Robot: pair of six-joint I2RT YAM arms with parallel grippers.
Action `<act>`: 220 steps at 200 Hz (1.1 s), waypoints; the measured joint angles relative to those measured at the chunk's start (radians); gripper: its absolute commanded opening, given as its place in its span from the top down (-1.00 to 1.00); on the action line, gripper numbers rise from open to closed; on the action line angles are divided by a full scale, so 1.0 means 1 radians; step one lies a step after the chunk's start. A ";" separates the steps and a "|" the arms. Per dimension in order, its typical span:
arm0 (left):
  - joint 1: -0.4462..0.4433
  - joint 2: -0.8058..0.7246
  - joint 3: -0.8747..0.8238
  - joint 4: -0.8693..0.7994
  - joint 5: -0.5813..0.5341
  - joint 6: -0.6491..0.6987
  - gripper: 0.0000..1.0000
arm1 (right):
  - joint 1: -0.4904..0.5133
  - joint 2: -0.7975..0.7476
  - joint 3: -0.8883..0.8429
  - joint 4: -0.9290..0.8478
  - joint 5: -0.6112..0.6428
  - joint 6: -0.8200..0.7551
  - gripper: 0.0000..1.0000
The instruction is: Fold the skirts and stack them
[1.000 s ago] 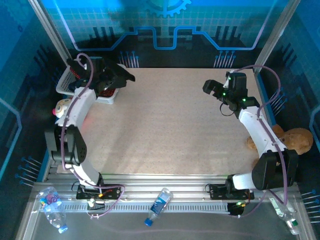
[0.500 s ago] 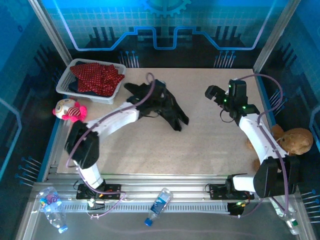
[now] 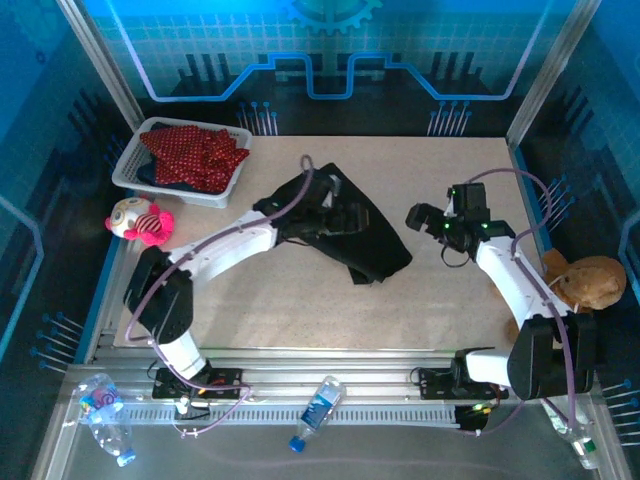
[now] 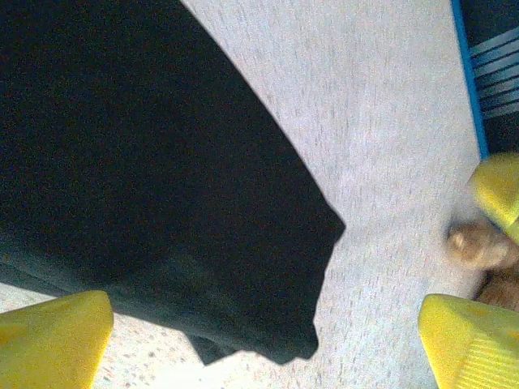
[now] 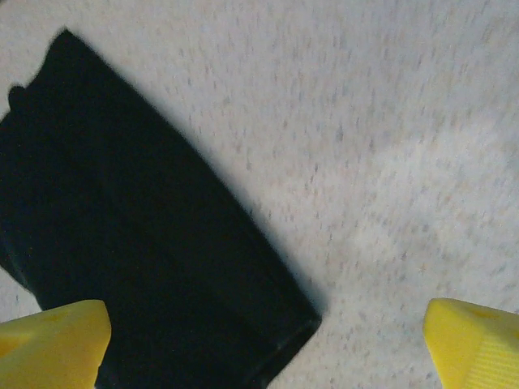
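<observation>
A black skirt lies flat on the middle of the table. My left gripper hovers over it, open. In the left wrist view the yellow fingertips stand wide apart, with the black skirt lying flat below them. My right gripper is just right of the skirt, also open. In the right wrist view a corner of the black skirt lies on the table beneath my right gripper. A red patterned skirt is heaped in the basket, with a dark blue one showing under it.
The white mesh basket stands at the back left corner. A pink-and-white plush lies on the table's left edge and a brown plush off its right edge. Plastic bottles lie on the near rail.
My left arm swung from the basket to the table's middle with the black skirt and let it go; the skirt now lies spread out. My right gripper moved slightly nearer.
</observation>
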State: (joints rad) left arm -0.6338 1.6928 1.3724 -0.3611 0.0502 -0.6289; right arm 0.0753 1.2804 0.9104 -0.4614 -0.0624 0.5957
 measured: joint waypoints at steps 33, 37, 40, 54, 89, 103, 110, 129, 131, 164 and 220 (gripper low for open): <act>0.151 0.068 0.079 -0.080 -0.008 0.005 -0.98 | -0.004 0.024 -0.126 0.022 -0.109 0.084 -0.61; 0.165 0.088 0.094 -0.087 -0.008 0.008 -0.98 | -0.005 0.028 -0.145 0.031 -0.123 0.103 -0.59; 0.175 0.105 0.103 -0.092 -0.006 0.010 -0.98 | -0.005 0.032 -0.157 0.037 -0.132 0.108 -0.57; 0.203 0.183 0.149 -0.111 0.002 0.024 -0.98 | -0.005 0.055 -0.195 0.063 -0.171 0.132 -0.50; 0.218 0.362 0.237 -0.127 0.049 0.053 -0.98 | -0.005 0.145 -0.206 0.147 -0.193 0.089 -0.34; 0.217 0.412 0.244 -0.124 0.084 0.055 -0.98 | -0.004 0.185 -0.203 0.171 -0.193 0.058 -0.33; 0.217 0.433 0.248 -0.125 0.101 0.055 -0.98 | -0.004 0.204 -0.200 0.181 -0.193 0.043 -0.33; 0.209 0.472 0.246 -0.126 0.123 0.056 -0.98 | -0.004 0.252 -0.179 0.188 -0.192 0.000 -0.30; 0.209 0.473 0.246 -0.126 0.123 0.056 -0.98 | -0.004 0.257 -0.174 0.186 -0.192 -0.003 -0.31; 0.166 0.436 0.194 -0.102 0.135 0.051 -0.98 | -0.003 0.295 -0.131 0.156 -0.196 -0.069 -0.29; 0.113 0.307 0.122 -0.136 0.133 0.035 -0.98 | 0.000 0.375 -0.029 0.135 -0.200 -0.176 0.47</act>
State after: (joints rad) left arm -0.5213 1.9995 1.4948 -0.4969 0.1829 -0.5941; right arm 0.0757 1.6554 0.8810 -0.3260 -0.2619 0.4194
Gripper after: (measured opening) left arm 0.990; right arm 0.413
